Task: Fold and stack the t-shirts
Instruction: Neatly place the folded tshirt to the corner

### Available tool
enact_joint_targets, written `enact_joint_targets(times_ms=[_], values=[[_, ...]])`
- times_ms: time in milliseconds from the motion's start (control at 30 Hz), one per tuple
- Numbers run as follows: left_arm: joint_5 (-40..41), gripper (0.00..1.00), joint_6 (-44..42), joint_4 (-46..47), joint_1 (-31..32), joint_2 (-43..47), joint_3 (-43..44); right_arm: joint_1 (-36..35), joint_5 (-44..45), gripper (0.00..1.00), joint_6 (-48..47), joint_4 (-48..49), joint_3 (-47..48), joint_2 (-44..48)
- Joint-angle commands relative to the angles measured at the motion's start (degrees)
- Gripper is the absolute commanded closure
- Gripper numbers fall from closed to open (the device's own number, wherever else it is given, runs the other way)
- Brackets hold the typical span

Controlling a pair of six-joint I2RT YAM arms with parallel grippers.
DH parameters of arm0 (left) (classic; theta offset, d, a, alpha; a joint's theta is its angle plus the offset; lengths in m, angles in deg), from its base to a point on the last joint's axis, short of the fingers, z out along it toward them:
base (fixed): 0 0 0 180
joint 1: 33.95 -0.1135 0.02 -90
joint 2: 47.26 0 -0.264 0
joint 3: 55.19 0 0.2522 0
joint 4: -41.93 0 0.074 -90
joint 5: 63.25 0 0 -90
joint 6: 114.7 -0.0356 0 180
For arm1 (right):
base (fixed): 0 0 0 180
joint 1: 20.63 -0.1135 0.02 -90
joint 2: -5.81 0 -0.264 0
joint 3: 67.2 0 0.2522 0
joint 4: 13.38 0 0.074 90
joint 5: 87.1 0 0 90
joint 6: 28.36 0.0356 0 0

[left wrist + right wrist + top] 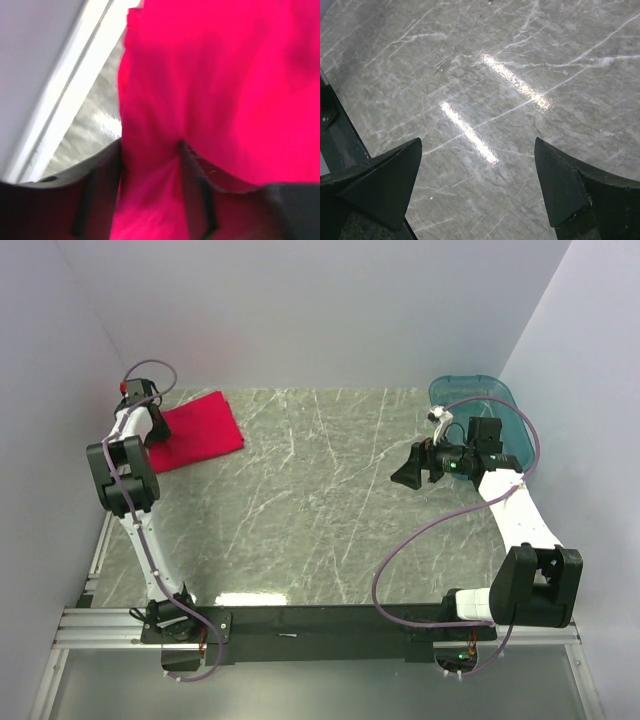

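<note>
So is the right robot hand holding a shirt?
No, the right gripper is wide open over the table, with nothing between its fingers.

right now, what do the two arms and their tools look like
Both arms match: the left arm and right arm have white links between chunky black joint blocks, and a thin lilac cable loops along each. The left tool and right tool have black tapering fingers. A small green light glows near the right wrist.

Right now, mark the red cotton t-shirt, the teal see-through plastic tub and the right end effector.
Red cotton t-shirt [205, 432]: top external, cloth middle.
Teal plastic tub [497, 396]: top external, far wall.
Right end effector [403, 469]: top external, between fingertips.
</note>
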Motion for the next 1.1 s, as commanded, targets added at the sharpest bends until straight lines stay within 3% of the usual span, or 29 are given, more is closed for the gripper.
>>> enact_joint_targets(times_ms=[0,33,100,233,367,467,500,567,633,767,867,967,1067], values=[[5.02,0.45,-3.92,-3.78,1.69,-1.77,7.84,0.49,-1.85,0.01,-0.98,-0.03,1.72,0.97],[6.68,0.44,-2.79,-4.05,1.78,-1.07,9.07,0.50,-1.85,0.01,-0.98,-0.03,1.64,0.71],[10.89,0.31,-1.21,-1.87,1.86,1.12,8.12,0.41,-1.68,0.01,-0.89,0.06,1.72,0.62],[20.65,0.19,4.59,1.57,1.87,11.57,1.71,0.41,-0.98,0.01,-0.89,0.50,1.37,0.88],[15.15,0.17,6.09,7.10,2.22,23.78,-8.83,0.23,2.44,0.01,-2.03,0.24,1.55,0.97],[-4.66,0.14,5.84,13.76,2.22,35.55,-19.80,0.15,7.19,0.01,-2.21,1.73,0.76,3.51],[-21.00,0.09,5.13,16.49,2.30,41.59,-26.62,-0.03,8.68,0.01,-1.77,2.51,0.24,4.57],[-36.03,0.01,5.30,23.35,2.57,47.07,-32.90,-0.38,16.13,0.01,-0.81,5.58,-1.34,8.34],[-43.22,0.01,6.09,24.86,3.09,54.89,-40.46,-0.91,26.81,0.01,2.08,8.05,-3.01,12.98],[-39.11,0.00,4.17,26.26,3.36,71.85,-53.65,-0.56,45.04,0.00,7.45,14.20,-7.76,21.43],[-29.01,0.01,8.28,26.97,3.27,85.82,-62.71,0.41,59.26,0.00,16.76,14.57,-9.52,27.94],[-29.33,0.01,8.12,27.59,3.27,96.56,-69.66,0.41,63.69,0.00,19.67,11.15,-10.32,32.43],[-30.83,0.01,5.84,23.12,4.15,96.41,-68.28,0.41,64.85,0.00,20.20,8.33,-10.84,34.37]])
